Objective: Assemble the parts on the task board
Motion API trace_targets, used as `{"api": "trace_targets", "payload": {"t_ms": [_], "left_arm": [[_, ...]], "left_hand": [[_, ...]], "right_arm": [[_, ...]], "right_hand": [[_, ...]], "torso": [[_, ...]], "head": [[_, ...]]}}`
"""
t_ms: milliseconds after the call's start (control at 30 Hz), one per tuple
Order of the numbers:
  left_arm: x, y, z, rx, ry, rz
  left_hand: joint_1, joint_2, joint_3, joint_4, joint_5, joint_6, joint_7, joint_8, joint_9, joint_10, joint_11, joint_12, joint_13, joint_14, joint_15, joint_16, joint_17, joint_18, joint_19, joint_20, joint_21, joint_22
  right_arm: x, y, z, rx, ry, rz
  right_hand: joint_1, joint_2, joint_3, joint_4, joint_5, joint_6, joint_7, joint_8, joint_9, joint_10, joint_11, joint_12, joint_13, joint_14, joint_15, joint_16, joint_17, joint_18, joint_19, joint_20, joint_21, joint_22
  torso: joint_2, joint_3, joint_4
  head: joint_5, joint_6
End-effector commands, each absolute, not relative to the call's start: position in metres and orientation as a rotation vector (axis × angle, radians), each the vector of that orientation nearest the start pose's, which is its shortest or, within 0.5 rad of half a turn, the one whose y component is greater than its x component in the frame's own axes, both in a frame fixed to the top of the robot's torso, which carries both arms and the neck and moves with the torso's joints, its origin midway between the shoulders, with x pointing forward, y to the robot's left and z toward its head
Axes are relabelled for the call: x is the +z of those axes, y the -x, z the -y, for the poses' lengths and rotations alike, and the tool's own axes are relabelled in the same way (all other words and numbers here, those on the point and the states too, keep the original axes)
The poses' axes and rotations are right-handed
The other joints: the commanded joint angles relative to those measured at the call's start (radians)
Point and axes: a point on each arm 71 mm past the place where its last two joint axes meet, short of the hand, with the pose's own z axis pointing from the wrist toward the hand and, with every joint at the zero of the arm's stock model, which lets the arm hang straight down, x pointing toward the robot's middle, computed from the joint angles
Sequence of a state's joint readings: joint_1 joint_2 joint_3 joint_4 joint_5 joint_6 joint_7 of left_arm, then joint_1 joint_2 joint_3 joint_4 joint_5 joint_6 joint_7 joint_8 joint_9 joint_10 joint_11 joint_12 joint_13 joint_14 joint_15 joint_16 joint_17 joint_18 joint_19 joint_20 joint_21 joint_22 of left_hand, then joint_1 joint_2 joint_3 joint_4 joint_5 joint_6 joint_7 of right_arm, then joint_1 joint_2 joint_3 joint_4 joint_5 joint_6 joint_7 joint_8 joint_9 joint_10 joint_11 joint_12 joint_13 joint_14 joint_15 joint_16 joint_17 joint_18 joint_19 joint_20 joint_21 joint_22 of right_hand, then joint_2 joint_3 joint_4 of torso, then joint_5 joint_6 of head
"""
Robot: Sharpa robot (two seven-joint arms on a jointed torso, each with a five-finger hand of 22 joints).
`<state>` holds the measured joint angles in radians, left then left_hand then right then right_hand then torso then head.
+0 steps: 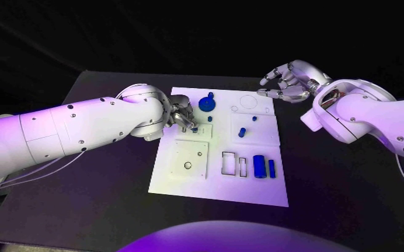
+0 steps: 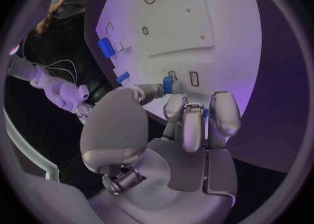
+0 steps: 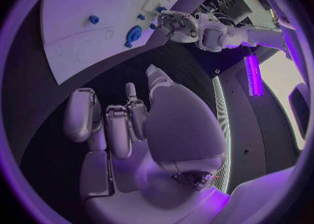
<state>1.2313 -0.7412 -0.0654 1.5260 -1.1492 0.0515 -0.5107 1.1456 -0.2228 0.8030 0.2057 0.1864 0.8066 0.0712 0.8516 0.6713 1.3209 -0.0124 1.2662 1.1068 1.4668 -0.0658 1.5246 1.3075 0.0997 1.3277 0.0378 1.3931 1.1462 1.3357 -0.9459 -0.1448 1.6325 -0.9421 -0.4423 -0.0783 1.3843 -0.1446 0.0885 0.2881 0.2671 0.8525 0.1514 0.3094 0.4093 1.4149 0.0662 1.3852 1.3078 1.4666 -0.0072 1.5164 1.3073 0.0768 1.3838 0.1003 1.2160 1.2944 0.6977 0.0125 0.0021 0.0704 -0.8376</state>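
White task board (image 1: 253, 191) at table (image 1: 110, 205) centre; two blue bars (image 1: 264, 166) at its 5 o'clock. Left hand (image 1: 179, 115) at the board's 9 o'clock edge, fingers (image 2: 171, 107) pinching a small blue part (image 2: 168, 84). Right hand (image 1: 291, 83) off the 1 o'clock corner, fingers curled, holding nothing.
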Motion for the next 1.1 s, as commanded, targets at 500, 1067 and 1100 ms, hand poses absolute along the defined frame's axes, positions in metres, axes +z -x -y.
{"api": "trace_targets", "payload": {"t_ms": [500,1067,1100], "left_arm": [[-0.2178,-0.4776,-0.1614,-0.434,0.014,-2.259],[-0.2197,-0.4768,-0.1604,-0.426,-0.009,-2.286],[-0.2198,-0.4769,-0.1603,-0.426,-0.009,-2.286]], "left_hand": [[-0.01,0.003,0.183,-0.186,0.015,0.009,-0.008,0.005,0.001,0.006,0.0,0.005,0.002,0.083,-0.006,0.005,0.19,-0.012,0.007,0.0,0.006,0.001],[-0.027,-0.001,0.173,-0.183,0.025,0.015,-0.012,0.011,0.005,0.014,-0.003,0.01,0.009,0.083,-0.007,0.005,0.191,-0.012,0.007,0.001,0.006,0.003],[-0.03,-0.001,0.171,-0.182,0.025,0.016,-0.013,0.012,0.005,0.015,-0.003,0.011,0.01,0.083,-0.007,0.005,0.191,-0.012,0.008,0.001,0.007,0.003]], "right_arm": [[-0.1525,-0.4765,0.2292,0.835,-0.308,-1.672],[-0.153,-0.4765,0.2294,0.835,-0.309,-1.673],[-0.153,-0.4765,0.2294,0.835,-0.309,-1.673]], "right_hand": [[-0.004,0.003,0.003,0.002,0.005,-0.007,-0.001,0.004,0.001,-0.003,0.001,-0.003,0.067,0.072,0.001,-0.003,0.128,0.01,-0.007,-0.001,-0.005,-0.002],[-0.004,0.003,0.003,0.002,0.005,-0.007,-0.001,0.004,0.001,-0.003,0.001,-0.003,0.067,0.072,0.001,-0.003,0.128,0.01,-0.007,-0.001,-0.005,-0.002],[-0.004,0.003,0.003,0.002,0.005,-0.007,-0.001,0.004,0.001,-0.003,0.001,-0.003,0.067,0.072,0.001,-0.003,0.128,0.01,-0.007,-0.001,-0.005,-0.002]], "torso": [[0.001,0.0004,0.0007],[0.001,0.0009,-0.0006],[0.001,0.0009,-0.0006]], "head": [[-0.002,-0.006],[-0.001,-0.011],[-0.001,-0.011]]}}
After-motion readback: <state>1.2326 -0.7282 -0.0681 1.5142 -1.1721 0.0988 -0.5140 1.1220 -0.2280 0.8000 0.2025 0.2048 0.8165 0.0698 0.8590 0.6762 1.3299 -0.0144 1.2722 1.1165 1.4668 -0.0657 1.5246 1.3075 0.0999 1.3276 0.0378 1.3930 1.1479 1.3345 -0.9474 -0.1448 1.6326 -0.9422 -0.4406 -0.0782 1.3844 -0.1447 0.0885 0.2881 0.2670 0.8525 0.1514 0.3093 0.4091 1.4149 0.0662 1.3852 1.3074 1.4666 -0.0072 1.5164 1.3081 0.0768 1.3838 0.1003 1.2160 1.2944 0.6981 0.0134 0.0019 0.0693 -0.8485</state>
